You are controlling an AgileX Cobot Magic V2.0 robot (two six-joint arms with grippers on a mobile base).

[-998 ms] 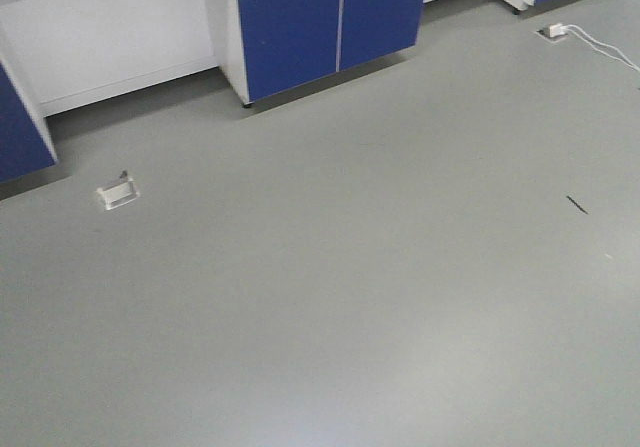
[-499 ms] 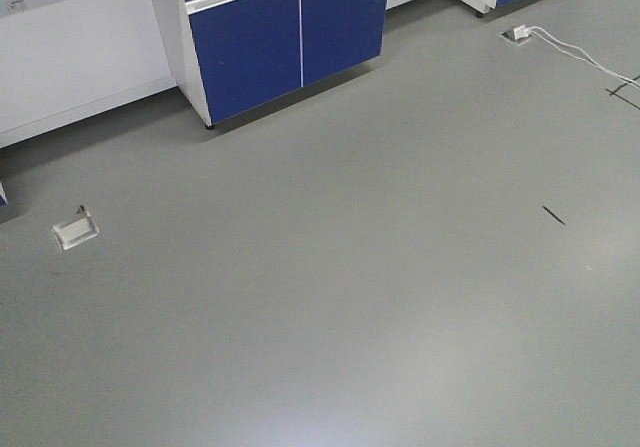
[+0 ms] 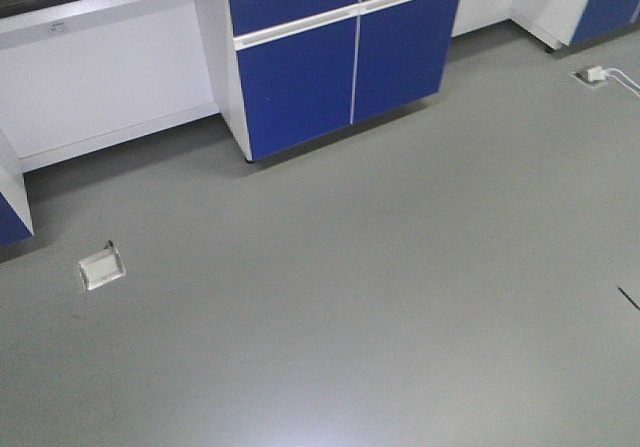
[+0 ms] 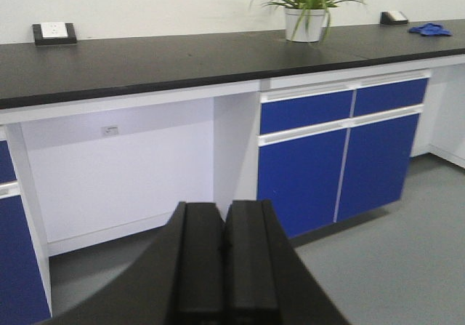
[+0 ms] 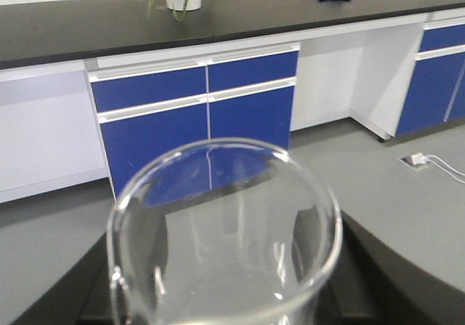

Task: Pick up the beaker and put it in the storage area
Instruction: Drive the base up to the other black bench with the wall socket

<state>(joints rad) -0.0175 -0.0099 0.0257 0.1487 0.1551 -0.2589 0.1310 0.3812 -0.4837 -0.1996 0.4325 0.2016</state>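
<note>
Out in front of the blue cabinet (image 5: 196,114), well apart from it and off the grey floor (image 5: 407,216), the beaker (image 5: 225,223) stands upright in the right gripper (image 5: 225,307). Its clear round rim fills the lower middle of the right wrist view, and dark gripper parts flank the glass at lower left and lower right, so the beaker sits between them and is held there, though the spots where they meet the glass fall below the picture's edge. Over the cabinet runs the storage area (image 4: 145,63), a long matte-black desk top; the beaker is short of it, on the floor side of the cabinet. On the desk well to the left of the cabinet, a black-framed white socket box (image 4: 54,33) stands against the wall; above the cabinet is a potted plant (image 4: 305,9), and further right lie a second socket box (image 4: 394,17) and a blue cloth (image 4: 430,29). The left gripper (image 4: 223,259) hangs before the open knee space just left of the cabinet, its two black fingers (image 4: 200,259) pressed flat together and holding nothing. From the front-facing view, a small metal floor box (image 3: 101,266) is set in the floor to the left front of the cabinet, and a white plug (image 3: 594,73) with its cable lies on the floor to the cabinet's right.
</note>
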